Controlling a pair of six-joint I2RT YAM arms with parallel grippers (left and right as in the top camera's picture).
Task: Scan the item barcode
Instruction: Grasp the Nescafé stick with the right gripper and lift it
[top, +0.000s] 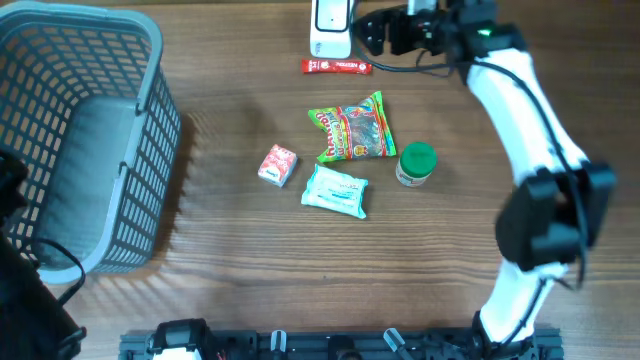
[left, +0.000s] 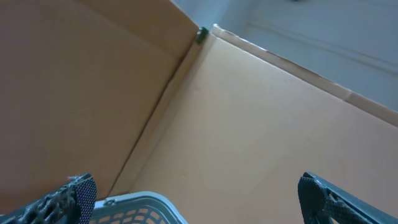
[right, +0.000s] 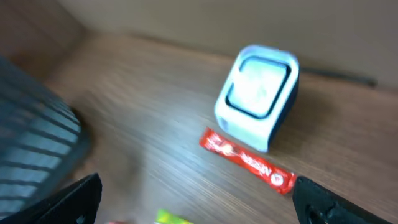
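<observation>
Several items lie mid-table: a green candy bag (top: 352, 130), a green-lidded jar (top: 416, 165), a small red box (top: 278, 165) and a white wipes pack (top: 335, 191). The white barcode scanner (top: 332, 30) stands at the far edge, with a red snack bar just in front of it. My right gripper (top: 374, 33) hovers just right of the scanner, open and empty. In the right wrist view, which is blurred, the scanner (right: 256, 96) and the red bar (right: 247, 160) lie ahead of the gripper (right: 199, 205). My left gripper (left: 196, 202) is open and empty above the basket rim (left: 143, 202).
A large grey plastic basket (top: 150, 110) fills the left side of the table. My left arm (top: 20, 280) sits at the lower left edge. A black cable (top: 420, 66) runs along the right arm. Brown cardboard walls (left: 261, 112) fill the left wrist view.
</observation>
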